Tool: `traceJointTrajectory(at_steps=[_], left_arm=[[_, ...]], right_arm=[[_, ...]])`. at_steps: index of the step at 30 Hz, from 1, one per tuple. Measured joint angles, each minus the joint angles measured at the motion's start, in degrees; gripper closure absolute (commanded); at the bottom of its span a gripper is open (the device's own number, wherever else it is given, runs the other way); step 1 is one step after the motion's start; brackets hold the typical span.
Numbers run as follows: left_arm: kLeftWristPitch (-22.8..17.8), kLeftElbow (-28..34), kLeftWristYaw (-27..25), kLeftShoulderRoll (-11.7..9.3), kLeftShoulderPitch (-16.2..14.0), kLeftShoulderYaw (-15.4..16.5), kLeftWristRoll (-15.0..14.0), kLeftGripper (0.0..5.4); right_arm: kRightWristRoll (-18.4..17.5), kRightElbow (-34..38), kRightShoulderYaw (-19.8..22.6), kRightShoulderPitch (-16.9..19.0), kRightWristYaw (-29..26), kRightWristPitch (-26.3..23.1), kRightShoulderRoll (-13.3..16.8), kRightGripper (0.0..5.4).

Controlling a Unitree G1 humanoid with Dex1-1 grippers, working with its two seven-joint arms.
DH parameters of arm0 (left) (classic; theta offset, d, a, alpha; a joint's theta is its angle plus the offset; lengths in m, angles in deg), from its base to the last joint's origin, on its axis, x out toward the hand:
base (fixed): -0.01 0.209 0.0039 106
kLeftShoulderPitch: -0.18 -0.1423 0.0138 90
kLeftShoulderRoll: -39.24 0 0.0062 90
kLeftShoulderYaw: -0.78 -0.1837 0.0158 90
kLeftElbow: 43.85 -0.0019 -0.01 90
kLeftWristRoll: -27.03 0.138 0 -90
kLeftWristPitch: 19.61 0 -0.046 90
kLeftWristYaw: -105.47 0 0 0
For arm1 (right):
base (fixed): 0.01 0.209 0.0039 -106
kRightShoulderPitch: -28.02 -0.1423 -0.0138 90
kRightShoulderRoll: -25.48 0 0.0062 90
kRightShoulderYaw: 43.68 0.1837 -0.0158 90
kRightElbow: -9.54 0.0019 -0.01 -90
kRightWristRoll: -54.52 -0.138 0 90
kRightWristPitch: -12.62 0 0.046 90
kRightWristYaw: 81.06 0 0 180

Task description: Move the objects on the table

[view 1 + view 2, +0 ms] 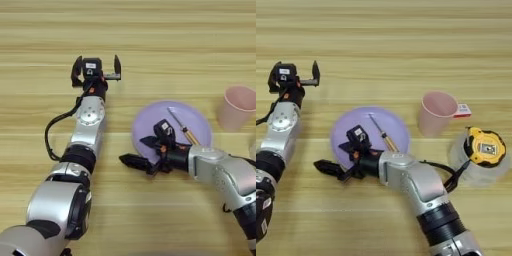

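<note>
The round lavender plate (351,131) lies flat on the counter (406,45) a little below the middle of the frame. The small orange-handled screwdriver (383,134) lies on it, slanting from upper left to lower right, its metal shaft toward the plate's middle and its handle near the right rim.

The right tool (147,152) sits at the plate's lower left edge. Its two black fingers are spread apart: one rests over the plate's left part, the other (134,161) points left over bare wood just outside the rim. Nothing is held between them. The right arm reaches in from the lower right corner.

To the right of the plate, just beside its rim, stands an upright pink cup (437,112). A small white and red label (464,110) lies just beside the cup's right side. Lower right of the cup, the clear wide tape roll (474,165) lies flat, and the yellow-black gadget (484,146) rests on top of it, its black strap (453,179) trailing down to the left toward the right arm.

The left tool (96,67) is at the upper left, well apart from the plate, with its fingers wide apart and empty, the left arm stretching up from the lower left corner.
</note>
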Motion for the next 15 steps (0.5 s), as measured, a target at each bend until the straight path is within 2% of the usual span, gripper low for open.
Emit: traceJointTrajectory(at_steps=[11, 15], left_arm=[[0.00, 0.00, -0.07, 0.00, 0.00, 0.01, 0.00, 0.00], [0.00, 0.00, -0.08, 0.00, 0.00, 0.01, 0.00, 0.00]], right_arm=[[-0.16, 0.83, -2.48, 0.99, -1.26, -0.32, -0.89, 0.04], [1.93, 2.37, -3.63, 1.63, -1.01, 1.92, 0.10, 0.04]])
